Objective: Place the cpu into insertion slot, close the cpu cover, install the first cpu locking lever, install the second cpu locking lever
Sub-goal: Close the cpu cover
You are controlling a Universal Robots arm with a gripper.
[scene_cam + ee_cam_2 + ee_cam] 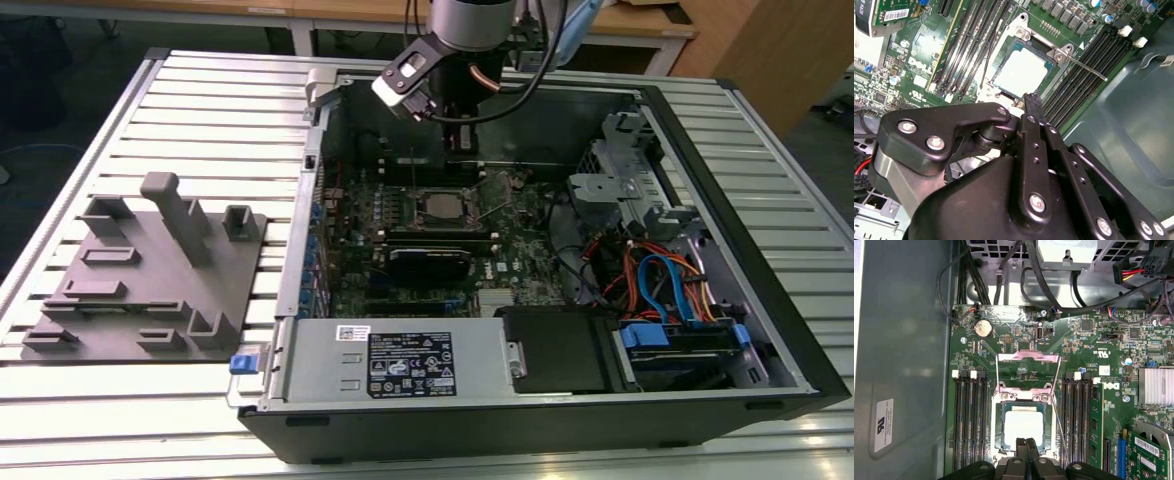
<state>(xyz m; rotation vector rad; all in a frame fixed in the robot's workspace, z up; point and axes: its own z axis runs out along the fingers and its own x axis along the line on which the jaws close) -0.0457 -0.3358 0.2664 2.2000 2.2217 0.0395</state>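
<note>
We see the small, flat, silver-grey-topped square cpu [1024, 426] lying level inside the dark, silvery-rimmed square insertion slot [999, 432] on the green motherboard [1089, 355], so step 1 looks done. The thin silvery hinged cpu cover [1029, 355] appears to us tipped up on the side of the slot away from the arm. Board shows through its cut-out, and the chip lies exposed. The black end effector [1024, 444] hangs over the cpu's edge, apart from the cover, its 2 fingers clenched together on nothing. We judge that narrow tip suits nudging thin metal parts. The open black computer case [400, 440] lies on its side on the slatted metal surface [160, 100], giving access from above
</note>
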